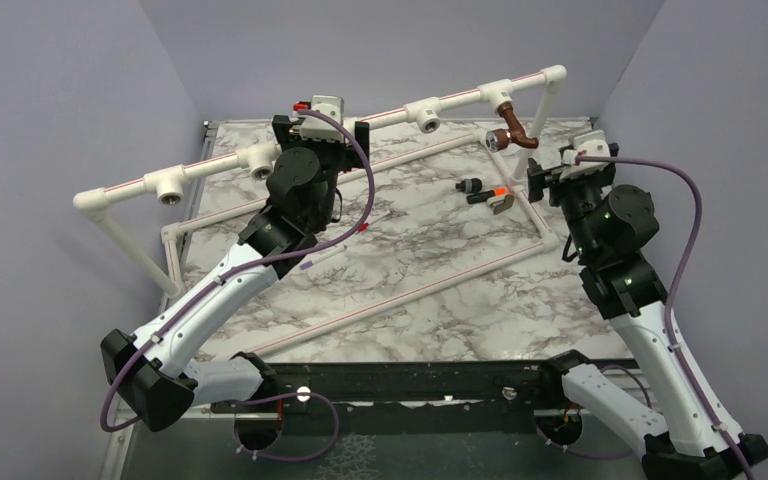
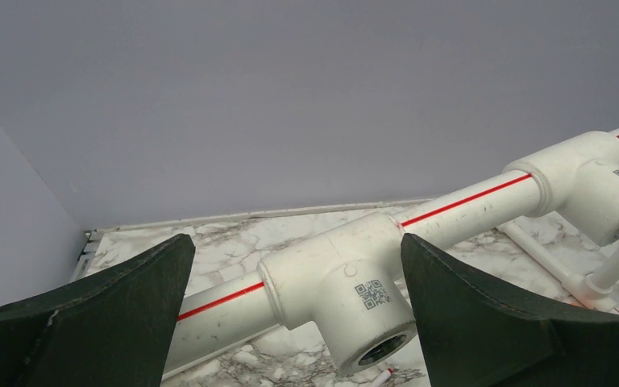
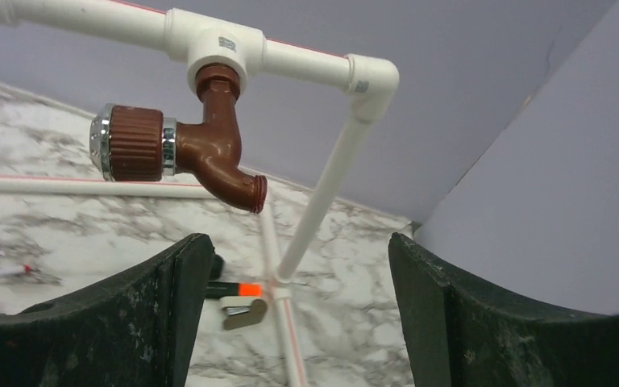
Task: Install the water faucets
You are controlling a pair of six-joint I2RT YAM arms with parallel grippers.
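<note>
We count one reddish-brown metal faucet (image 3: 201,149) seated in a white plastic tee fitting (image 3: 216,47); four open tees (image 1: 427,115) await theirs. Our left pincer (image 2: 297,250) and right pincer (image 3: 298,246) gape, empty.

you're looking at a white pipe frame (image 1: 460,100) with a red stripe, its top rail running from the left of the frame up to the upper right in the top view. tee fittings (image 1: 170,187) sit along that rail, and an elbow (image 1: 554,75) turns it downward at the far right end. up close in the left wrist view, one tee (image 2: 330,282) carries a small square code label (image 2: 372,294). the frame's lower pipes (image 1: 400,295) lie flat on the marble-patterned surface (image 1: 410,260). right of centre you'll find a small black and orange piece (image 1: 485,193) just beside a silvery bit (image 1: 503,206). plain lilac-grey walls (image 1: 380,40) close in the scene.
</note>
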